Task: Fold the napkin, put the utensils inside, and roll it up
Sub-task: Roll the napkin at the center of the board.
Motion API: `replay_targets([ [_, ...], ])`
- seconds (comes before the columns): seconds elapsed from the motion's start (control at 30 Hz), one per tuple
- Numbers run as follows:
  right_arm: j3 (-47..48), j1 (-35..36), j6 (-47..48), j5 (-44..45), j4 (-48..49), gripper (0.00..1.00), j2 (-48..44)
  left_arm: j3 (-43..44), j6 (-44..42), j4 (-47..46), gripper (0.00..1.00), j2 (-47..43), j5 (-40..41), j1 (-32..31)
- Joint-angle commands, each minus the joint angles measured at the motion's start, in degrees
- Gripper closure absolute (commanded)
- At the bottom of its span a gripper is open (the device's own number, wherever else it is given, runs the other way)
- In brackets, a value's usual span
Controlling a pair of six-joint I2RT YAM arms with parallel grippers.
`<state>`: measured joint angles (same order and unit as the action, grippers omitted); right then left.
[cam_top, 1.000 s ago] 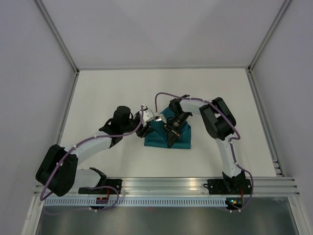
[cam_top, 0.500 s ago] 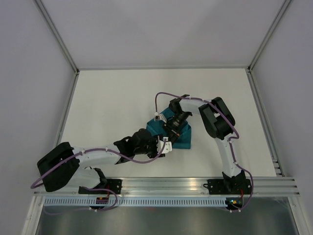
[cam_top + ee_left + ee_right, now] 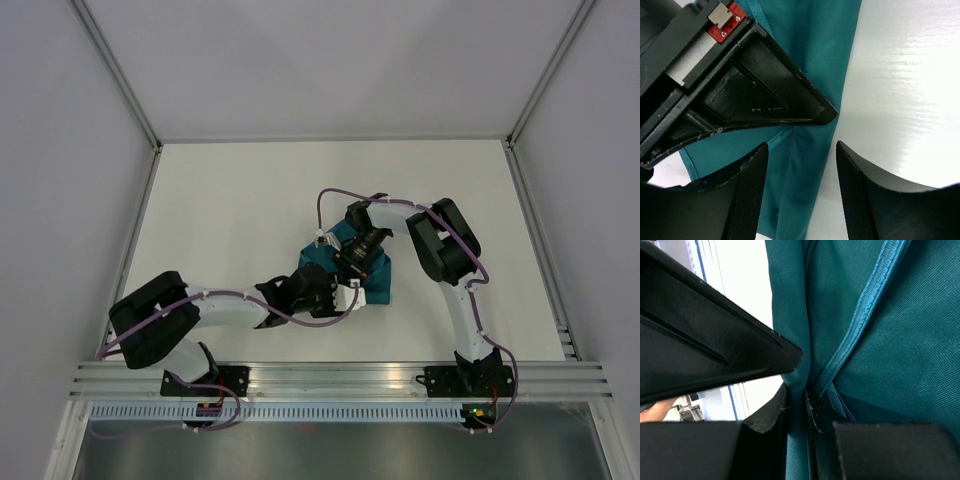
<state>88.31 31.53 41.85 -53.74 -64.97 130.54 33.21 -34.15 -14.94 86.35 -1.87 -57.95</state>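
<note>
The teal napkin (image 3: 378, 284) lies folded at the table's middle, mostly under both grippers. My right gripper (image 3: 350, 274) is shut on a raised fold of the napkin (image 3: 910, 340), the cloth pinched between its fingertips (image 3: 797, 405). My left gripper (image 3: 343, 296) is open at the napkin's near edge, its fingers (image 3: 742, 200) straddling a strip of cloth (image 3: 805, 45) without touching it. In the left wrist view the right gripper's black finger (image 3: 765, 85) reaches just ahead of the left gripper (image 3: 802, 192). The dark blue utensil is hidden or out of view.
White tabletop (image 3: 220, 200) is walled on the left, back and right. An aluminium rail (image 3: 340, 375) with the arm bases runs along the near edge. Purple cables loop over both arms.
My left arm has swung from the napkin's left side round to its near edge, ending beside the right gripper. The right gripper has stayed shut on the napkin.
</note>
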Motion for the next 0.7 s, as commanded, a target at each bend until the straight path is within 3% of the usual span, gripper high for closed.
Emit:
replay_targets([
  [0.0, -0.2, -0.2, 3.7, 7.7, 3.8, 0.93, 3.1, 3.1, -3.0, 0.3, 0.39, 1.7, 1.0, -0.3],
  [0.23, 0.0, -0.2, 3.9, 7.5, 3.5, 0.94, 3.2, 5.6, -4.3, 4.6, 0.47, 3.7, -1.9, -0.4],
  [0.67, -1.1, -0.2, 4.6, 7.6, 3.5, 0.94, 2.4, 12.1, 0.0, 14.6, 0.89, 7.7, -7.8, -0.2],
])
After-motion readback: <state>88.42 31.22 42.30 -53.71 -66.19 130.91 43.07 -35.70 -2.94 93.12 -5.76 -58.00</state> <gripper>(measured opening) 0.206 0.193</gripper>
